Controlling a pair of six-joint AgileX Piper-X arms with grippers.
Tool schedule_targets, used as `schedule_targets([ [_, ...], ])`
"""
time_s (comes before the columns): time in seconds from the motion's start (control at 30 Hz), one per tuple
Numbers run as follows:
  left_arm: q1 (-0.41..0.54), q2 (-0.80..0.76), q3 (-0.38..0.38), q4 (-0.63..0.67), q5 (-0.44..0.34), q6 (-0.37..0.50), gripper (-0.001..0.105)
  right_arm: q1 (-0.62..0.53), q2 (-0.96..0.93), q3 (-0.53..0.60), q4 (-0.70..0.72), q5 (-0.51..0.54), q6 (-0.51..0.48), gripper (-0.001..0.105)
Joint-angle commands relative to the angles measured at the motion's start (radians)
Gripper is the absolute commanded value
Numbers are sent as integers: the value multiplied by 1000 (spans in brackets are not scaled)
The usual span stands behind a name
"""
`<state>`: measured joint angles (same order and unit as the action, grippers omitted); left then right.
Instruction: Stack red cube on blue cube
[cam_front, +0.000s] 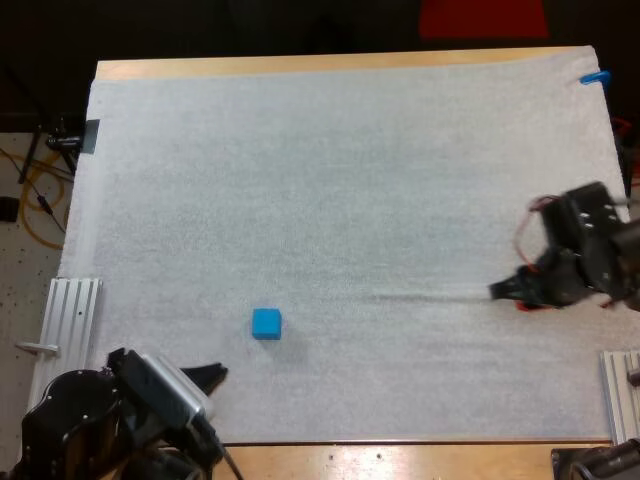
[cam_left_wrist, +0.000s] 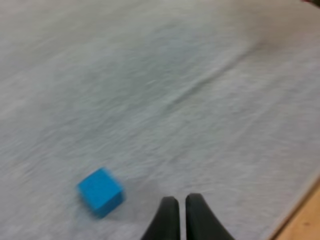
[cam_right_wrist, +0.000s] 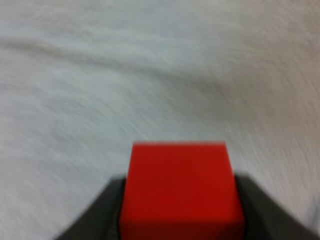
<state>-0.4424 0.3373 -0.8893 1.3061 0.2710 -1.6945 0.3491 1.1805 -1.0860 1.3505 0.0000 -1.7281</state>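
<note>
- red cube (cam_right_wrist: 180, 195): the bottom runs off the frame edge, and both sides are flanked by the right gripper (cam_right_wrist: 180, 180) squeezing it
- left gripper (cam_left_wrist: 180, 201): just the touching tips poke in, the rest is cut off

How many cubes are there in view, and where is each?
2. The blue cube lies on the mat near the left pincer. The red cube is held in the right pincer.

One blue cube (cam_front: 266, 323), one red cube (cam_right_wrist: 180, 192), seemingly a full cube, and one white mat (cam_front: 350, 200).
</note>
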Motion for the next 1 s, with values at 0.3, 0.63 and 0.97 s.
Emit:
schedule_targets([
  [0.3, 1, 4, -6, 45, -254, -72, 0, 279, 255, -275, -35, 0, -23, 15],
  [0.63, 1, 4, -6, 79, -366, -115, 0, 469, 508, -527, -89, 0, -98, 15],
  [0.97, 1, -26, -6, 95, -395, -175, 0, 615, 704, -711, -89, -48, -168, 15],
])
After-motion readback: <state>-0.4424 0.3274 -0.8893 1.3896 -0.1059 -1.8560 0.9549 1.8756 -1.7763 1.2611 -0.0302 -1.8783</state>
